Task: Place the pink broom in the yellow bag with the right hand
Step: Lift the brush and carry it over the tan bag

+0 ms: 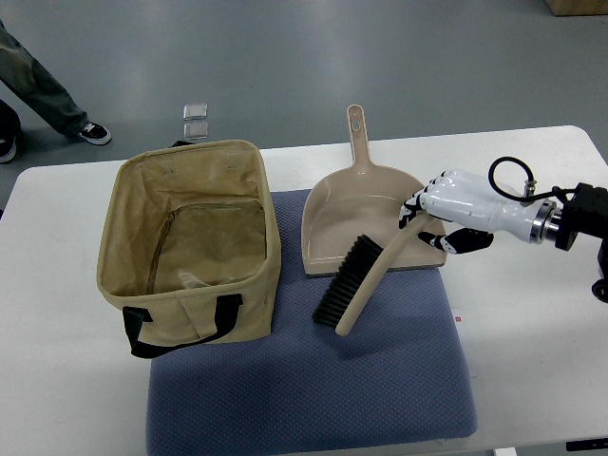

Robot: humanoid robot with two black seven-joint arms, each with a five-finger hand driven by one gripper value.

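Brush held at handle end, bag standing open

Hand brush [363,279], beige-pink handle with black bristles: is held up over the blue-grey mat [313,394], its long axis diagonal, handle end pointing up-right toward the robot's hand, the other end down-left. Bristles face the upper left, toward the bag. The upper handle crosses the front lip of the dustpan.

Right hand [439,220], white with black finger joints: enters from the right edge, fingers curled round the upper handle end of the brush.

Dustpan [353,214], same beige-pink: flat on the mat's far edge, its handle pointing away from the robot.

Bag [190,245], tan-yellow fabric with black strap handles: upright and open-topped at the left, partly on the mat, well apart from the brush.

Table [532,361], white: bears all of the above.

Person's leg and shoe [57,100]: on the floor, upper left.
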